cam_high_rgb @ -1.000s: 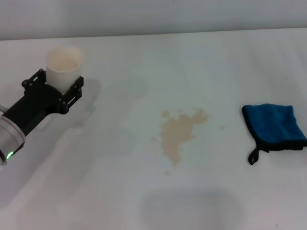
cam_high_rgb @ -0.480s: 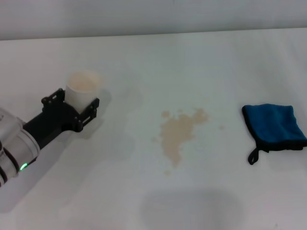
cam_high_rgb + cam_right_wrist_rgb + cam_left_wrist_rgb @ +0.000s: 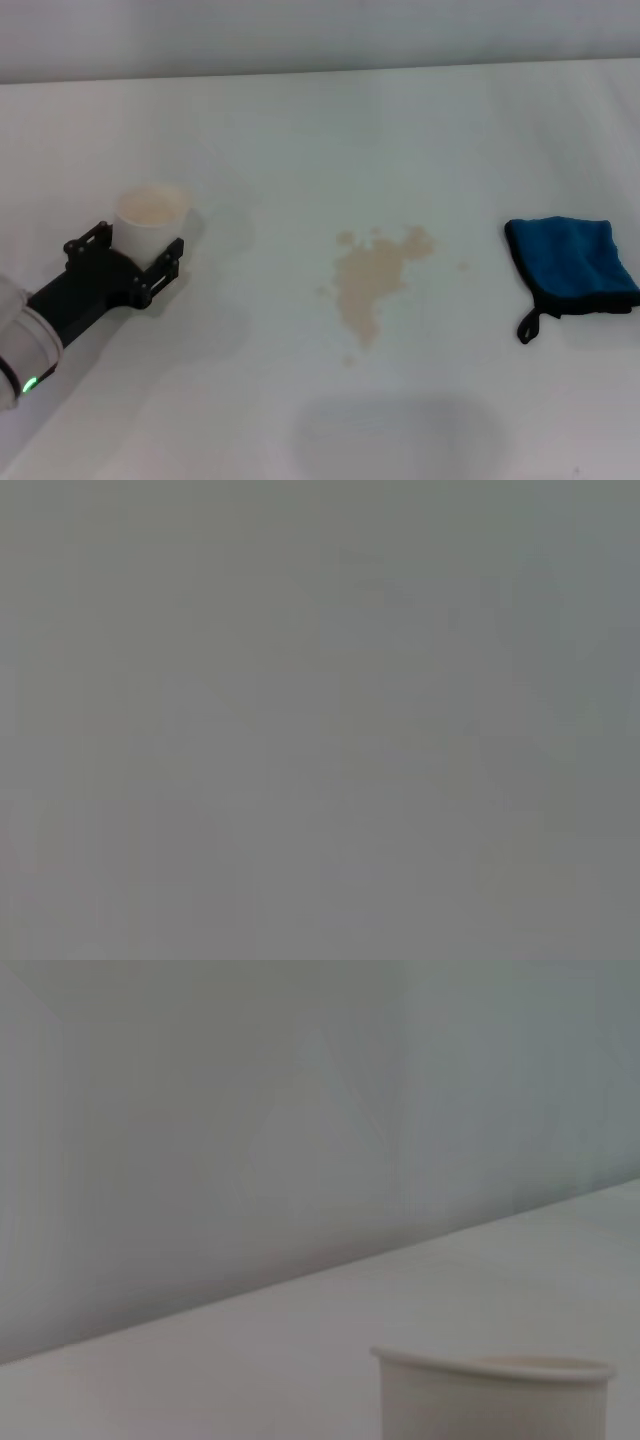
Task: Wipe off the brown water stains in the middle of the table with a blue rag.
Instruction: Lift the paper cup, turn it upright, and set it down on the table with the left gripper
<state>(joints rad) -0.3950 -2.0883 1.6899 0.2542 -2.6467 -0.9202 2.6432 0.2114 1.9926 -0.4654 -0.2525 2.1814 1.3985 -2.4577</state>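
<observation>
We see left gripper [image 3: 150,240] clasping white cup [image 3: 150,220] near table [image 3: 300,120] left edge. Brown water stains [image 3: 375,275] mid-table, open surface around. Blue rag [image 3: 572,262] by right edge. Right gripper possibly off-view.

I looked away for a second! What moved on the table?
The left gripper, shut on the white cup, carried it toward the near left part of the table. The brown water stains and the blue rag stayed put.

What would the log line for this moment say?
left claw: shut on cup | stains: unwiped | rag: untouched | right claw: unseen
</observation>
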